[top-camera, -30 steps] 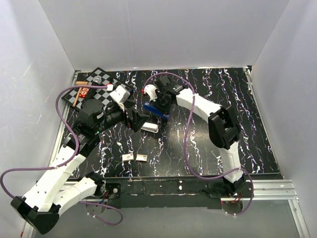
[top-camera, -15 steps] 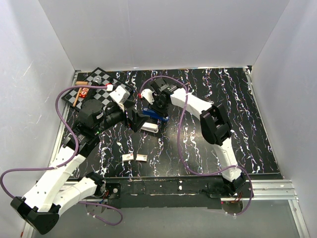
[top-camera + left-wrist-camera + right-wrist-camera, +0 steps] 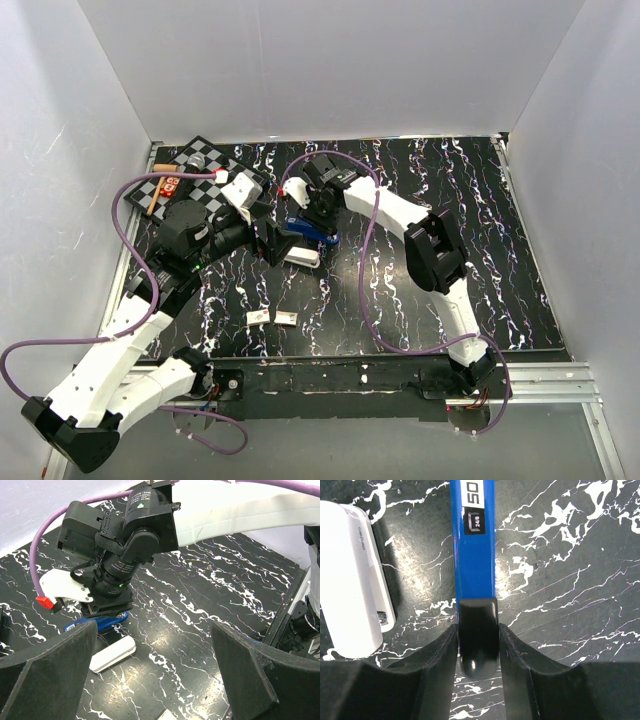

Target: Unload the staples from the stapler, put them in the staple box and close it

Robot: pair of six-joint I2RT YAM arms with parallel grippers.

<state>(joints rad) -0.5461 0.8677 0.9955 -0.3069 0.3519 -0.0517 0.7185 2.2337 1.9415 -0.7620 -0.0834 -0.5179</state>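
Two separate staplers lie on the black marbled table. The bright blue one has a dark end piece, and the white one lies beside it. My right gripper points down, and its jaws are opening on both sides of the dark end of the blue stapler. The white stapler lies apart to the left in the right wrist view. My left gripper is wide open and empty just left of the white stapler; the blue stapler shows under the right wrist.
Two small tan-white blocks lie on the table nearer the front. A checkered board with small items sits at the back left. White walls enclose three sides. Both arms crowd the middle-left of the table.
My right arm swung left and its gripper settled lower onto the blue stapler's end, which shifted slightly left. In the last half second my right gripper kept moving and opening. The left arm stayed still.
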